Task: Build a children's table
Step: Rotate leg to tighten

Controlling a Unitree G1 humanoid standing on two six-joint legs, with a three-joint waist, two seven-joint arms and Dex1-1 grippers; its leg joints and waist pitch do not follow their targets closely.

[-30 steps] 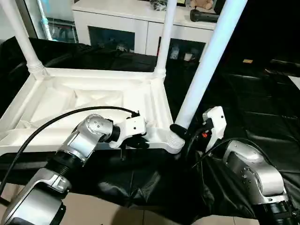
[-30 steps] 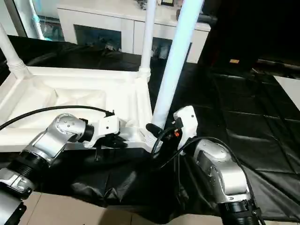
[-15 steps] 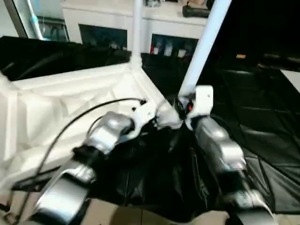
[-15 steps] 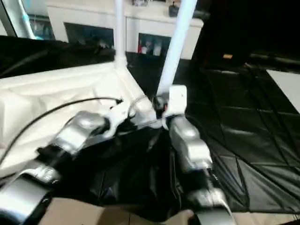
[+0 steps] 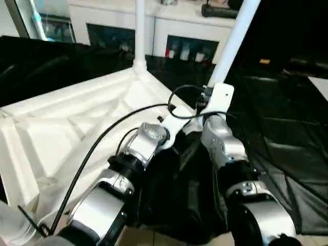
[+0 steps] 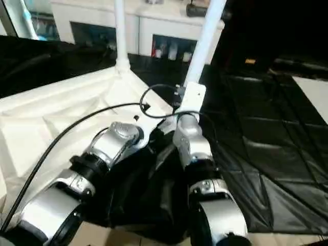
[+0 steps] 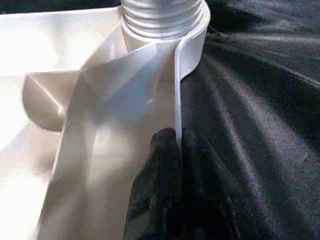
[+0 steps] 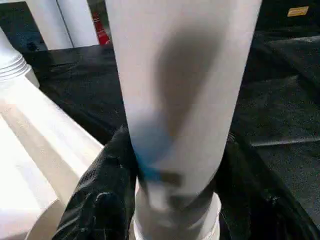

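The white tabletop (image 5: pixel 77 128) lies upside down with its ribbed underside up. My left gripper (image 7: pixel 177 142) is shut on the thin rim of the tabletop, just beside a round corner socket (image 7: pixel 162 20). A long white leg (image 5: pixel 233 41) rises from that socket. My right gripper (image 8: pixel 175 175) is shut around this leg (image 8: pixel 185 75) low down, one black finger (image 8: pixel 107 190) on each side, just above the socket. A second leg (image 5: pixel 139 31) stands upright in the far corner.
Crinkled black sheeting (image 5: pixel 287 128) covers the surface around and to the right of the tabletop. A white cabinet with glass doors (image 5: pixel 179 31) stands at the back. A blurred white tube end (image 5: pixel 10 225) shows at the near left corner.
The view has shifted. The tabletop now lies turned diagonally, its held corner farther from me, and both forearms stretch straight ahead. Both grips are unchanged.
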